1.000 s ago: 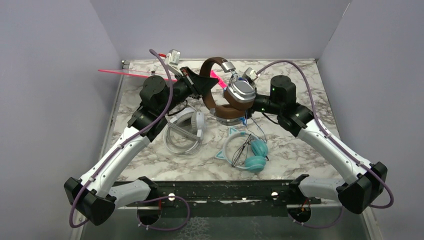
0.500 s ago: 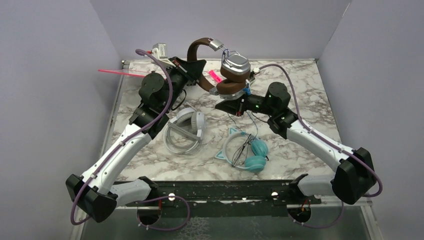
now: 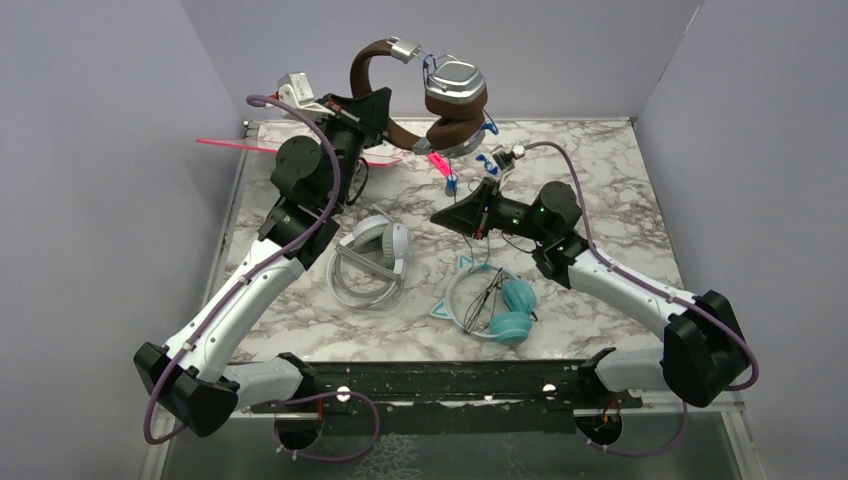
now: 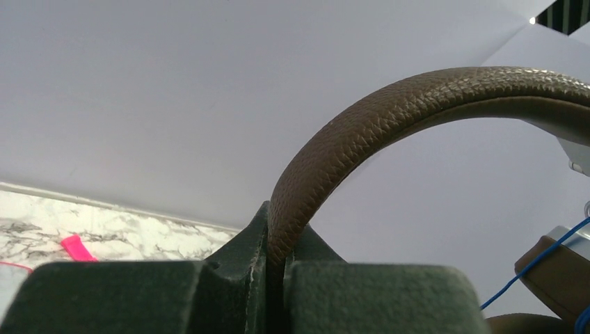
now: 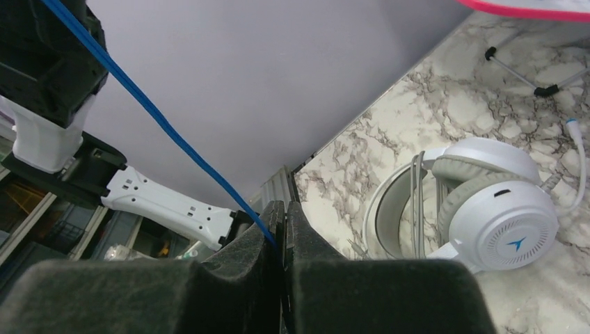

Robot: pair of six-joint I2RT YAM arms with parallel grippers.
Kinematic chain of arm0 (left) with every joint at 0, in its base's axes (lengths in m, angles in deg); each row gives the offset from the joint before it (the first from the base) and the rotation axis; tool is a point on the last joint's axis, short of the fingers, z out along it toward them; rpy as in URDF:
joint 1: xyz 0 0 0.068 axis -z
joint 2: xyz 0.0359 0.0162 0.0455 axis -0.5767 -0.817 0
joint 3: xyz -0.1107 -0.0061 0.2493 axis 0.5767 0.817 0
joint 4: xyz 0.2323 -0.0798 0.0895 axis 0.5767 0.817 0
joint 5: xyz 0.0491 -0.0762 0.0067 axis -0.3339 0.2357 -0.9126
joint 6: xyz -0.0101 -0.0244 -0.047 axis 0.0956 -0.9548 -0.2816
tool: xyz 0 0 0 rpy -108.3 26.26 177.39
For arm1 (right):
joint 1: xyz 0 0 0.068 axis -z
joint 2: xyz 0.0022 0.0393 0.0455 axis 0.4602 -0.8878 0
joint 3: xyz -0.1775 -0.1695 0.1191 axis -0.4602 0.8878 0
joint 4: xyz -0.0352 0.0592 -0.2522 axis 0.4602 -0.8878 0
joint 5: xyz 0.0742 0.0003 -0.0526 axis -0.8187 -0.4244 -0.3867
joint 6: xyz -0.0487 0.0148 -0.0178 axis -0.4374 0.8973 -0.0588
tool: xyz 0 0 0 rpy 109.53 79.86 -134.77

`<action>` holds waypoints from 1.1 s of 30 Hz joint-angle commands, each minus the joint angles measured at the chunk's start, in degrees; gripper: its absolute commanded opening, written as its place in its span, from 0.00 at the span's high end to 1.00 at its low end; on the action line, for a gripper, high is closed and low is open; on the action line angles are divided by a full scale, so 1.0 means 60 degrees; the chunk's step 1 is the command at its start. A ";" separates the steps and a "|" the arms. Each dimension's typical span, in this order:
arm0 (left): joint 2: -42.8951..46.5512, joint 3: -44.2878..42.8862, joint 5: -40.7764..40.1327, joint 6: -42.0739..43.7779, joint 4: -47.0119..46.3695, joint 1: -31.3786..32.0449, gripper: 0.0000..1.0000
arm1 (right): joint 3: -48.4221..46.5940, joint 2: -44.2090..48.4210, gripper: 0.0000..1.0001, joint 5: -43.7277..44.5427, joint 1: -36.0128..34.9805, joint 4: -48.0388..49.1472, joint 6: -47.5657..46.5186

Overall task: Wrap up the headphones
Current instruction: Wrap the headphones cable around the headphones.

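Observation:
The brown headphones (image 3: 440, 100) hang in the air at the back, ear cups stacked. My left gripper (image 3: 377, 103) is shut on their brown headband (image 4: 362, 132), which arches up out of the jaws (image 4: 278, 236). Their blue cord (image 5: 160, 115) runs taut down to my right gripper (image 5: 284, 216), which is shut on it, lower and to the right (image 3: 442, 214). The white-grey headphones (image 3: 370, 260) with a blue logo (image 5: 516, 243) lie on the table left of centre. The teal cat-ear headphones (image 3: 495, 305) lie near the front, cord bundled across them.
A marble tabletop (image 3: 600, 160) is enclosed by lilac walls on three sides. A clear panel with a pink edge is at the back left and a pink tag (image 3: 437, 160) under the raised headphones. A thin grey cord (image 5: 518, 73) lies beyond the white set.
My left gripper has lifted the brown headphones higher and leftwards. My right gripper has come away from the ear cups and now pinches only the blue cord.

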 commanded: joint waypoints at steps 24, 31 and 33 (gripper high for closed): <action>-0.1792 -0.1671 -0.4216 0.4827 -0.1657 -0.0002 1.00 | 0.0319 0.2504 1.00 0.0597 -0.1489 -0.2460 -0.1012; -0.2436 -0.1484 -0.4581 0.7544 -0.1757 0.0553 1.00 | -0.2492 0.1985 0.99 -0.0012 -0.1508 -0.7028 -0.2336; -0.2460 -0.1151 -0.4535 0.8575 -0.1803 0.0773 1.00 | -0.3914 0.1690 0.99 0.0181 -0.1508 -0.9250 -0.3629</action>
